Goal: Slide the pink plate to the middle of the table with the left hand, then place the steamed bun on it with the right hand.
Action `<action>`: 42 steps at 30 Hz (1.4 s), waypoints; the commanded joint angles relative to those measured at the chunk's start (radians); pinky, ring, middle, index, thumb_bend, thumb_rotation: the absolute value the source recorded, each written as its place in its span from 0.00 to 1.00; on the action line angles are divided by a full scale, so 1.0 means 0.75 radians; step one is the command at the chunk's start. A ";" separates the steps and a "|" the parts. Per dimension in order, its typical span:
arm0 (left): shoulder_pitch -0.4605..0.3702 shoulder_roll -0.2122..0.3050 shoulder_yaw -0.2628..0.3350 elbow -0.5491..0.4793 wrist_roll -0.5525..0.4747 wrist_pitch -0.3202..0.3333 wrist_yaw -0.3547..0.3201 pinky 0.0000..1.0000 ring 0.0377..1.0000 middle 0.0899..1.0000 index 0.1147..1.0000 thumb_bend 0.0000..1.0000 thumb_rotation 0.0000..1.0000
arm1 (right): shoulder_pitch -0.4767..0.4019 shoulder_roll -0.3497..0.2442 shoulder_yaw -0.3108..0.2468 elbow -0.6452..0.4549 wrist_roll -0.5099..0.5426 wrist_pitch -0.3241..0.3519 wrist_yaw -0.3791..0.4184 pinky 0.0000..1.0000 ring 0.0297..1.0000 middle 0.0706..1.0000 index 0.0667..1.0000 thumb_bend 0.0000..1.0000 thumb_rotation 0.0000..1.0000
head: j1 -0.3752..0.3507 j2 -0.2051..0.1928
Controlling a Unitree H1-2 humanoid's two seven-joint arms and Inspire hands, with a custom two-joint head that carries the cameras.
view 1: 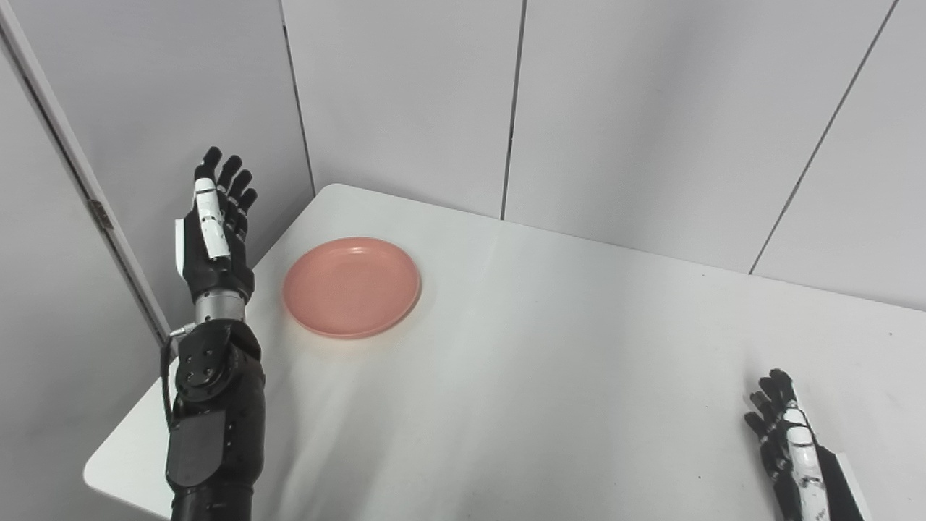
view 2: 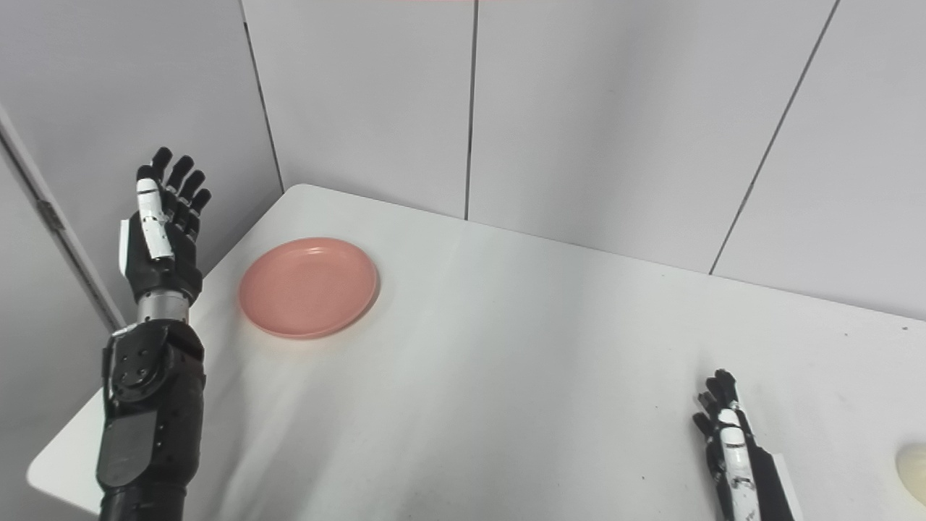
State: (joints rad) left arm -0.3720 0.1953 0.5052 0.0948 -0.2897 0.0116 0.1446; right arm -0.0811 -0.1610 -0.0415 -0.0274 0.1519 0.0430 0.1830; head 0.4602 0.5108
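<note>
The pink plate (view 1: 352, 286) lies flat and empty near the far left corner of the white table (view 1: 550, 376). My left hand (view 1: 214, 228) is raised beside the table's left edge, left of the plate and apart from it, fingers spread open and holding nothing. Low on the right, my right hand (view 2: 731, 441) rests over the table with its fingers extended and empty. The pale steamed bun (view 2: 913, 472) shows only as a sliver at the right edge of the right eye view, to the right of the right hand.
Grey wall panels (view 1: 615, 108) close in behind the table, and a panel edge with a hinge (view 1: 98, 213) stands at the left. The table's left front corner (view 1: 108, 470) lies just left of my left forearm.
</note>
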 commanded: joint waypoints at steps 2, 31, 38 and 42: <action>-0.055 0.049 0.005 0.014 -0.026 -0.076 -0.007 0.93 0.90 0.90 0.89 0.48 1.00 | 0.002 -0.030 -0.031 0.012 -0.006 0.047 -0.024 1.00 1.00 1.00 1.00 0.08 1.00 | 0.002 0.002; -0.063 0.094 -0.008 0.240 -0.142 -0.073 -0.021 0.92 0.91 0.92 0.92 0.47 1.00 | 0.004 -0.032 -0.026 -0.003 0.001 0.066 -0.022 1.00 1.00 1.00 1.00 0.05 1.00 | 0.009 0.012; -0.071 0.095 -0.013 0.307 -0.153 -0.063 -0.008 0.91 0.89 0.89 0.90 0.47 1.00 | 0.004 -0.028 -0.025 -0.010 -0.002 0.074 -0.028 1.00 1.00 1.00 1.00 0.06 1.00 | 0.009 0.014; -0.073 0.099 -0.023 0.370 -0.137 -0.061 -0.004 0.92 0.90 0.90 0.90 0.46 1.00 | 0.007 -0.027 -0.027 -0.014 0.000 0.075 -0.026 1.00 1.00 1.00 1.00 0.08 1.00 | 0.009 0.017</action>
State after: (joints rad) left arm -0.3876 0.2410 0.4947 0.3760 -0.4054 -0.0193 0.1440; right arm -0.0831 -0.1664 -0.0438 -0.0352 0.1576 0.0633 0.1823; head 0.4678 0.5231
